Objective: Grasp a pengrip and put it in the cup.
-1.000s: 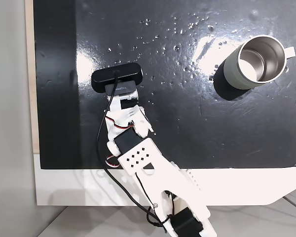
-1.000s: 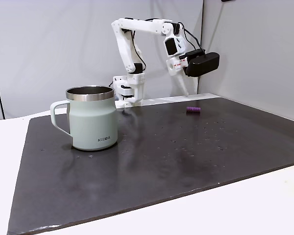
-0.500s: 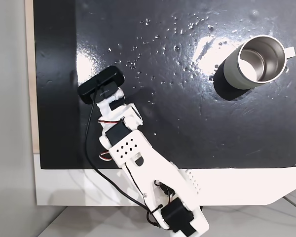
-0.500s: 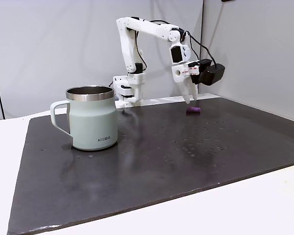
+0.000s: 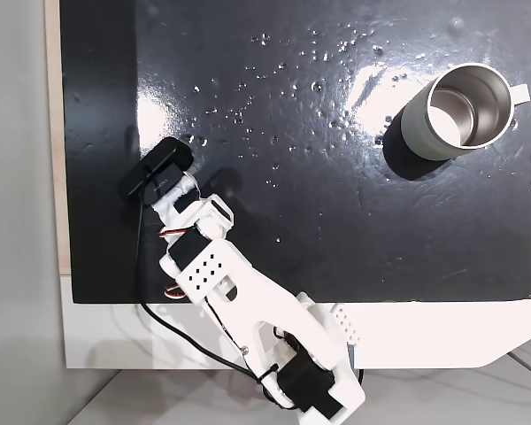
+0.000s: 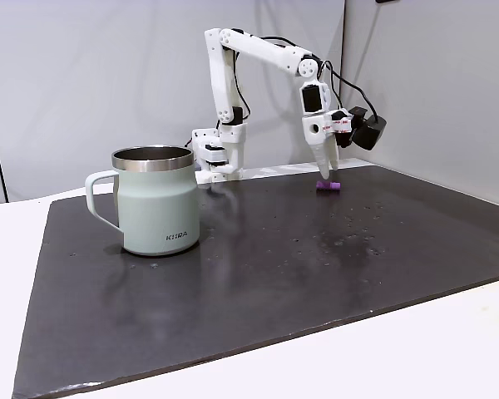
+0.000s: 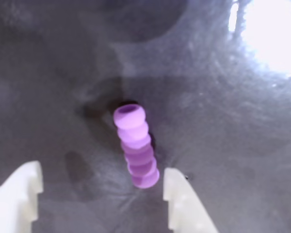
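Arm swung further toward mat's left edge and lowered since earlier frame. Gripper [image 7: 99, 194] spread wide, nothing grasped; pengrip [image 7: 136, 145] lying on mat between fingertips, nearer right one. Cup [image 6: 156, 199] well apart, upright. Closing, lift, carry and drop judged outstanding.

A glossy black rectangular mat [image 6: 258, 274] covers most of the white bench [image 6: 449, 349]; bright glare and small speckles show on its surface in a fixed view from above. Behind it stand plain pale grey wall panels [image 6: 83, 75], meeting at a vertical seam. A grey wall stands beside the bench.
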